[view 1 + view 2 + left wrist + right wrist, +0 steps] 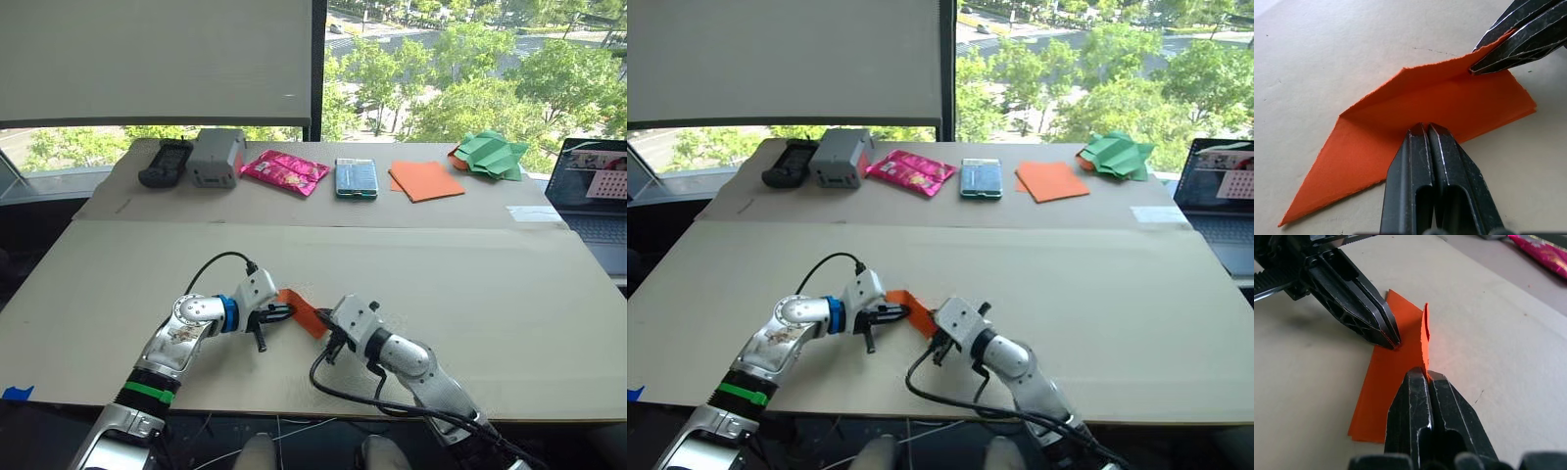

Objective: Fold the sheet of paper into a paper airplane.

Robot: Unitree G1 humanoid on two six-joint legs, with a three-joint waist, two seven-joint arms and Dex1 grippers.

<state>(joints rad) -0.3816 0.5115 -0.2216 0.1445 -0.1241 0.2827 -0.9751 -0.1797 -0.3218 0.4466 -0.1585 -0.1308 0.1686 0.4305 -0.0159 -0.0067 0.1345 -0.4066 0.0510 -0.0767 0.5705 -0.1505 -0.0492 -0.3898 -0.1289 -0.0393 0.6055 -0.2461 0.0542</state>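
You have the sheet of paper (303, 311), at lower centre on the table (490, 323), pinched by both sets of jaws, left gripper (1426, 131) on its flat body, right gripper (1421, 374) on the raised flap, so pulling apart may tear it.

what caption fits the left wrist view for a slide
Left gripper shut on the folded orange paper airplane, right gripper pinching its raised flap.
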